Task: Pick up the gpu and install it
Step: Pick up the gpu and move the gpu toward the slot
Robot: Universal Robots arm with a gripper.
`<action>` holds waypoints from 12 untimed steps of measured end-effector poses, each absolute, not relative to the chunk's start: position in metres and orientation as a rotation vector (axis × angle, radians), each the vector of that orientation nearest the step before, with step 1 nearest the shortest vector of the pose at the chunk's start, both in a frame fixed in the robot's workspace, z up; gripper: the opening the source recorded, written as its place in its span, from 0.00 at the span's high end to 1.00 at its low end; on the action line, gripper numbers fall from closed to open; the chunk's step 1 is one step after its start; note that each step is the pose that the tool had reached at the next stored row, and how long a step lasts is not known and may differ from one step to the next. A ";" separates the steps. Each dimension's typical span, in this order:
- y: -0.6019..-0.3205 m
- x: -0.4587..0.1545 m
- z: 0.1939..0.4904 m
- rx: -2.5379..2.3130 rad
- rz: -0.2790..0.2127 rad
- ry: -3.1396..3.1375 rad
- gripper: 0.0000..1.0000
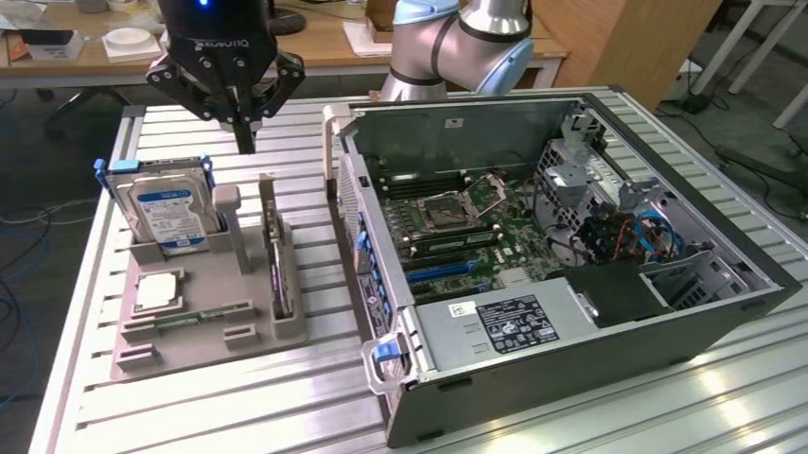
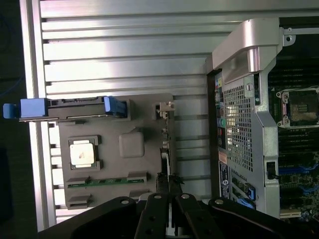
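The gpu (image 1: pixel 275 257) stands on its long edge in a slot of the grey holder tray (image 1: pixel 215 284), a thin dark card with a silver bracket at its far end. From the wrist it appears edge-on as the gpu (image 2: pixel 166 144). My gripper (image 1: pixel 245 138) hangs high above the card and apart from it, fingers shut with nothing between them. In the wrist view the gripper (image 2: pixel 168 185) lines up over the card's edge. The open computer case (image 1: pixel 378 180) lies on the exterior view's right, its motherboard (image 1: pixel 467 232) exposed.
On the tray, a hard drive (image 1: pixel 166 210) with a blue label stands upright beside the gpu, and a CPU (image 1: pixel 158 291) and a green memory stick (image 1: pixel 189 318) lie flat. All rests on a slatted aluminium table (image 1: pixel 227 407). The case wall (image 2: pixel 244 124) stands close to the tray.
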State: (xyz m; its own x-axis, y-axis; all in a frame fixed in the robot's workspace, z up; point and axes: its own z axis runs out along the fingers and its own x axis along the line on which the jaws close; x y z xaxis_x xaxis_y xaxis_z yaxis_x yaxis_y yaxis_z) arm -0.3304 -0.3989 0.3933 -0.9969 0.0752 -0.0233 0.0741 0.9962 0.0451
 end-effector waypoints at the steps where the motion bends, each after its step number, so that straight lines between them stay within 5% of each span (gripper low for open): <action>1: -0.399 -0.330 0.393 0.117 0.069 3.114 0.83; 12: -0.399 -0.330 0.393 0.117 0.069 3.114 0.42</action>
State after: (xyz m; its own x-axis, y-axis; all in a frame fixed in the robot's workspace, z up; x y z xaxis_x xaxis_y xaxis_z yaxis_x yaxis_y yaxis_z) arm -0.3304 -0.3988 0.3933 -0.9969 0.0753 -0.0233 0.0742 0.9962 0.0451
